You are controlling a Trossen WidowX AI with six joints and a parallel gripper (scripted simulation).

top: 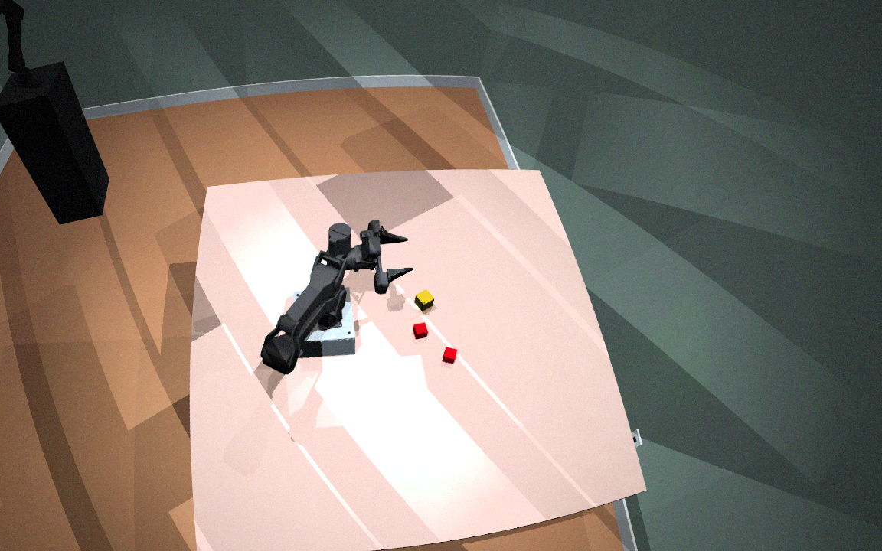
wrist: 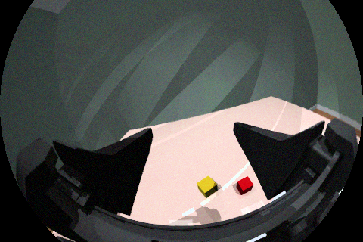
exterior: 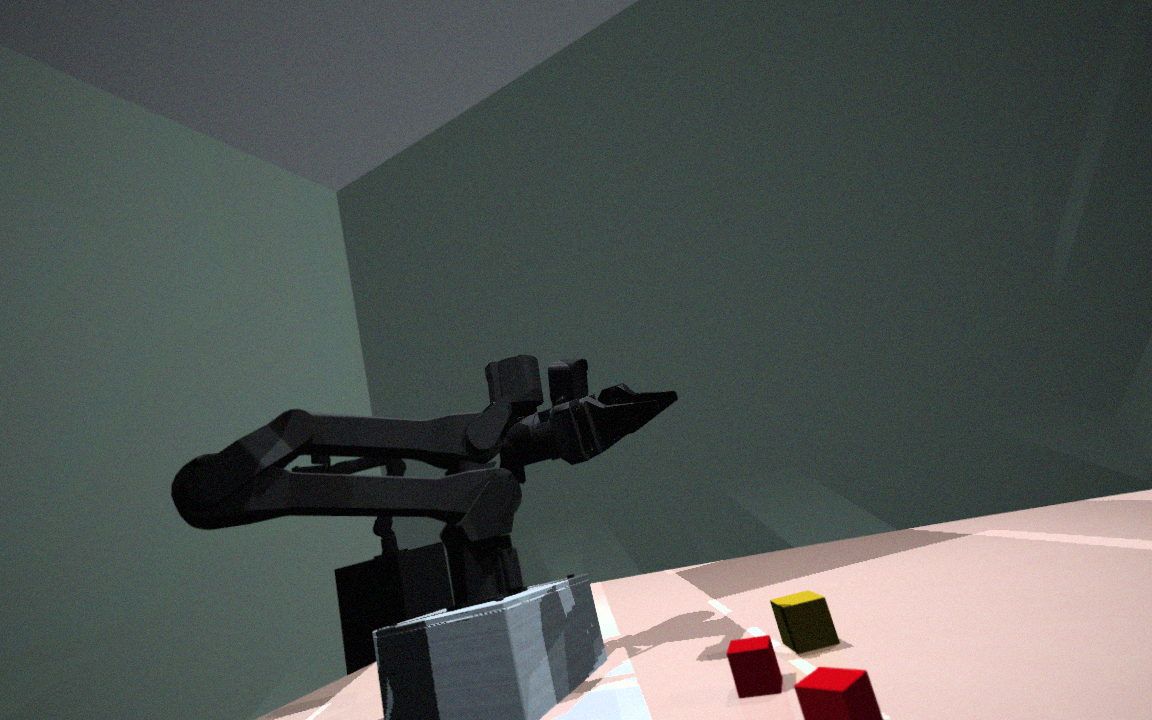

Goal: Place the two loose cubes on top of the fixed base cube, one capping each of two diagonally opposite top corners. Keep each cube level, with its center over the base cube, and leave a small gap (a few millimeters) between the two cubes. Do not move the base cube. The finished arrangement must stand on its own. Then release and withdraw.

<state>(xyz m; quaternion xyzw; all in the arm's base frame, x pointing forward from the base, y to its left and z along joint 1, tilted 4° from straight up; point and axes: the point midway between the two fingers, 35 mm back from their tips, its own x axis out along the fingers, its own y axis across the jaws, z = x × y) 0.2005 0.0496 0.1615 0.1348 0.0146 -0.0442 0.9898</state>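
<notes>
A yellow cube (top: pixel 423 299) (exterior: pixel 804 620) (wrist: pixel 207 186) sits on the pink mat (top: pixel 512 425), a little larger than the other two. Two red cubes lie loose near it: one (top: pixel 419 330) (exterior: pixel 753 665) (wrist: pixel 245 184) just beside it, the other (top: pixel 449 353) (exterior: pixel 837 694) farther out. All three are apart from each other, roughly in a line. My gripper (top: pixel 406 255) (exterior: pixel 652 400) (wrist: pixel 193 130) is open and empty. It hangs well above the mat, short of the yellow cube and pointing roughly level. The wrist view shows only one red cube.
The arm's grey base block (top: pixel 331 342) (exterior: pixel 490 658) stands on the mat to the left of the cubes. A tall black post (top: pixel 50 140) stands at the wooden floor's (top: pixel 88 308) far left corner. The room's wall runs close past the mat on the right.
</notes>
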